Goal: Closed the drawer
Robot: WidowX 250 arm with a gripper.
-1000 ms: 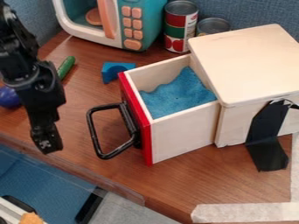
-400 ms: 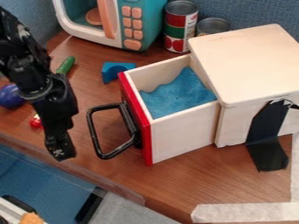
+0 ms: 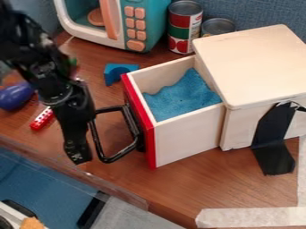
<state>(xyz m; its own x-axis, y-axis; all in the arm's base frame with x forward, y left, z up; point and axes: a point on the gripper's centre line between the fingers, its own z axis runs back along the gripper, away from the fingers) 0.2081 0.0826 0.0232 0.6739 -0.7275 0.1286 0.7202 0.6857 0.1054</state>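
Red-fronted pale wooden drawer: left open on brown wood-grain worktop | black robot gripper: brought nearer black loop handle; spread or closed, cannot be told | inward push judged still to be applied

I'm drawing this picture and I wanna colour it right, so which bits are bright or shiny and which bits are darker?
In the camera view, the wooden box's top is brighter than its side; small pale glints show on the black drawer handle; light catches the metal rim of the tall can.
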